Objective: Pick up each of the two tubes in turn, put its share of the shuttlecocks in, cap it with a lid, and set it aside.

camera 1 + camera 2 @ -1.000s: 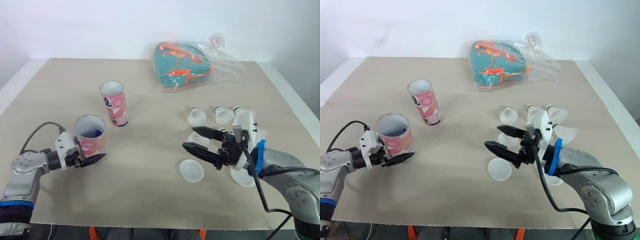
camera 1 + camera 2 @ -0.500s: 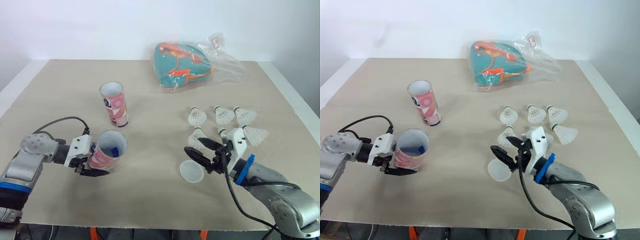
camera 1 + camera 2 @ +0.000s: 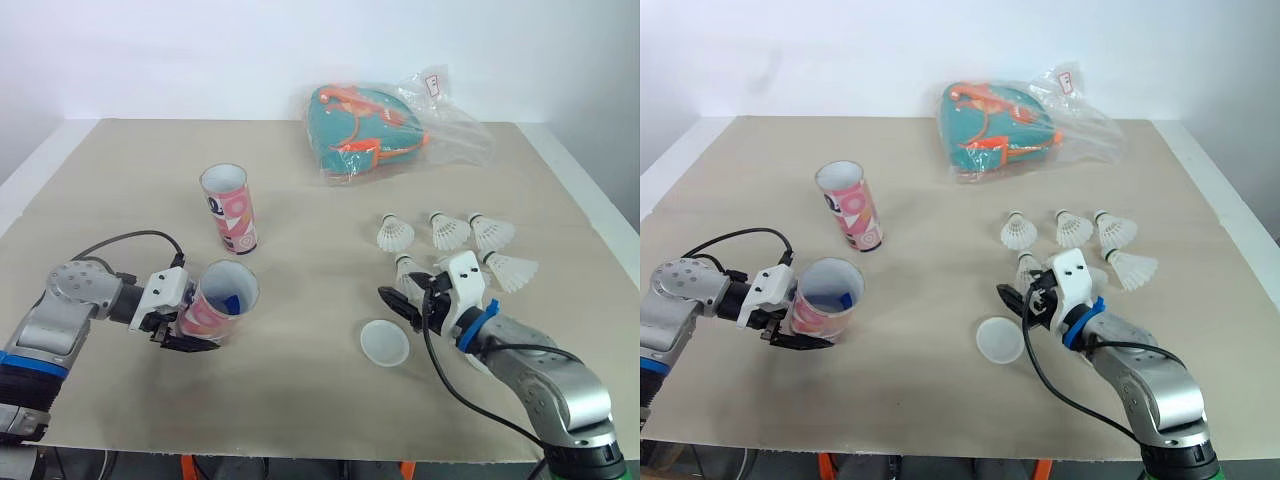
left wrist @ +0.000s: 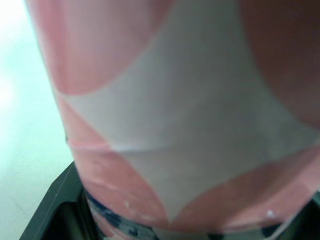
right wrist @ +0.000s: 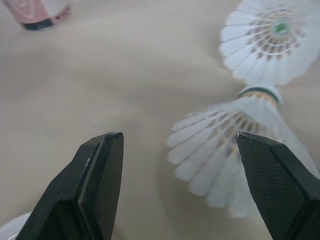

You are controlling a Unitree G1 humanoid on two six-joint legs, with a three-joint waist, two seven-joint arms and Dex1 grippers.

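Loading seemingly unstarted: left gripper (image 3: 188, 326) is clasping pink-patterned cardboard tube (image 3: 218, 303), 8 o'clock; right gripper (image 5: 176, 142), fingers (image 5: 95, 185) apart, is facing white feathered shuttlecock (image 5: 220, 145).

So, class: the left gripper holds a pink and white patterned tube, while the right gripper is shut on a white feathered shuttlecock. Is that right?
Not quite. The right gripper is open: the right wrist view shows its black fingers wide apart, not touching the white feathered shuttlecock ahead of them. The left gripper does hold the pink and white patterned tube.

Lab setting, beige table (image 3: 300, 390), white wall (image 3: 200, 50)
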